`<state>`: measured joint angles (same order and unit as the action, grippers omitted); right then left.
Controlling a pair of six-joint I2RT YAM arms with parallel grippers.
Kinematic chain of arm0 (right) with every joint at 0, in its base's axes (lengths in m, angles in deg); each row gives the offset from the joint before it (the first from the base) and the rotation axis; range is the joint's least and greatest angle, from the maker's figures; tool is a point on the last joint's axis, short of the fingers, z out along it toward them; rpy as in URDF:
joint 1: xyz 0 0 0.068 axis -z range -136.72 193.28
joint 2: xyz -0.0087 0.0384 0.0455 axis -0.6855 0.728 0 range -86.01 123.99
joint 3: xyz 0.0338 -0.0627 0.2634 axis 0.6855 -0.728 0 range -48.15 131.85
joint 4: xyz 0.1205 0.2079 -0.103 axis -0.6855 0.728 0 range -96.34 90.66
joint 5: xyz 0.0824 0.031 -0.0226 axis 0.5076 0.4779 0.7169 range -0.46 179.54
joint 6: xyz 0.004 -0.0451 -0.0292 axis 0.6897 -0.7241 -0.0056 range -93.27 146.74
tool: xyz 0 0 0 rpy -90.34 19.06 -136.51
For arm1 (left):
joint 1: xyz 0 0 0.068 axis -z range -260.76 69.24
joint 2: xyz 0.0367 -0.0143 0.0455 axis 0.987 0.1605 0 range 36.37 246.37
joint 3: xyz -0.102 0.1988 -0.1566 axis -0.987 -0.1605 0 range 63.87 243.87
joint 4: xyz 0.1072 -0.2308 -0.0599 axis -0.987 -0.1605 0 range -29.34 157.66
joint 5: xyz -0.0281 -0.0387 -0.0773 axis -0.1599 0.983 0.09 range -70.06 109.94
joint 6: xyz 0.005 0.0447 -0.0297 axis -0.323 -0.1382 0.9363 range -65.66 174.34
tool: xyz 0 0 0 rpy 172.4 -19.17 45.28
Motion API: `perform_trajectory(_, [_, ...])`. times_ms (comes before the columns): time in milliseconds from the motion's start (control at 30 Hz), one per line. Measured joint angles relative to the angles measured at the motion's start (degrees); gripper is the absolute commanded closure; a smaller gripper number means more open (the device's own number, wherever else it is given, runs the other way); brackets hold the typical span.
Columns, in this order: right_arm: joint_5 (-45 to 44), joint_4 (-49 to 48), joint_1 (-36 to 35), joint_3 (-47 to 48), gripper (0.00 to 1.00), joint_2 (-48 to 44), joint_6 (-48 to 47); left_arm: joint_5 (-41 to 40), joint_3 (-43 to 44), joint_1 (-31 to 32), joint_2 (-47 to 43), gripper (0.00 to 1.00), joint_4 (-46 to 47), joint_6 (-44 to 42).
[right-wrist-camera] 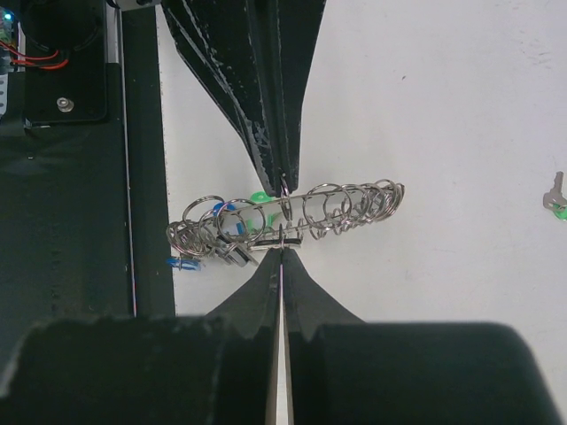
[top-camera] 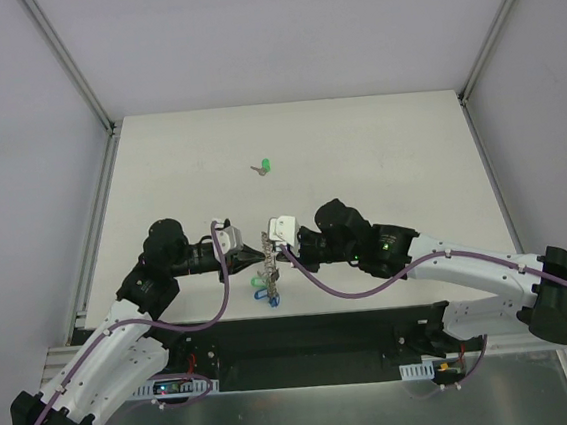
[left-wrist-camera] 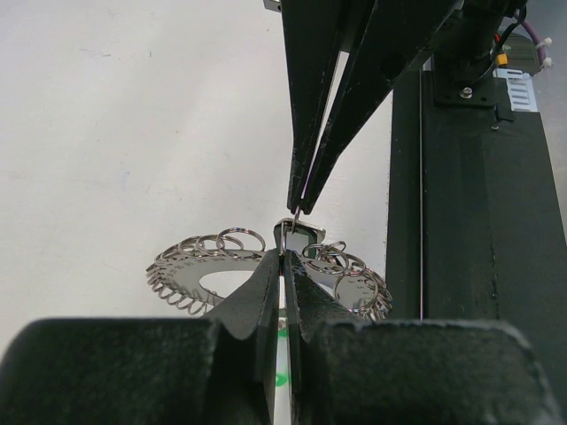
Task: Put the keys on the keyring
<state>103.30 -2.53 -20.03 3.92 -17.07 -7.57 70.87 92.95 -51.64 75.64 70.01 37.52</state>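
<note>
Grey metal is showing edge-on in the top view: the keyring (top-camera: 268, 259) is standing upright between the two arms, close to the near edge of the worktop (top-camera: 379, 163). The left jaws and right jaws are meeting on it from either side, both pressed together. A blue key (top-camera: 261, 295) is dangling at its low end, just short of the black base plate (top-camera: 315, 335). A loose green key (top-camera: 264, 166) is lying farther out, well apart from the ring, with white surface stretching from it to the walls (top-camera: 16, 148).

From the left wrist the ring (left-wrist-camera: 182, 273) is showing its flat face and wide hole, which the top view is hiding. Wire loops (left-wrist-camera: 221, 241) are standing all round the rim. The left jaws are pinching the far rim from below. The right jaws are reaching in from the top, their tips pinching a thin wire loop just above it. The base plate (left-wrist-camera: 469, 221) is filling the right side, just beside the ring.

From the right wrist the ring (right-wrist-camera: 292, 217) is appearing as a row of loops. The right jaws are pinching its lower edge and the left jaws its upper edge, directly opposite. A blue key (right-wrist-camera: 182, 264) and a green key (right-wrist-camera: 259, 197) are hanging among the loops at the left end, near the base plate (right-wrist-camera: 71, 221). The loose green key (right-wrist-camera: 556, 205) is sitting at the right border, partly cut off.
</note>
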Motion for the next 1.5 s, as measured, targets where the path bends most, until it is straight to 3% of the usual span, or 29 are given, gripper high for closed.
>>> perform_trajectory(1500, [-0.5, -0.1, 0.0, 0.0, 0.99, 0.0, 0.9, 1.3, 0.0, -0.4, 1.2, 1.0, 0.2, 1.1])
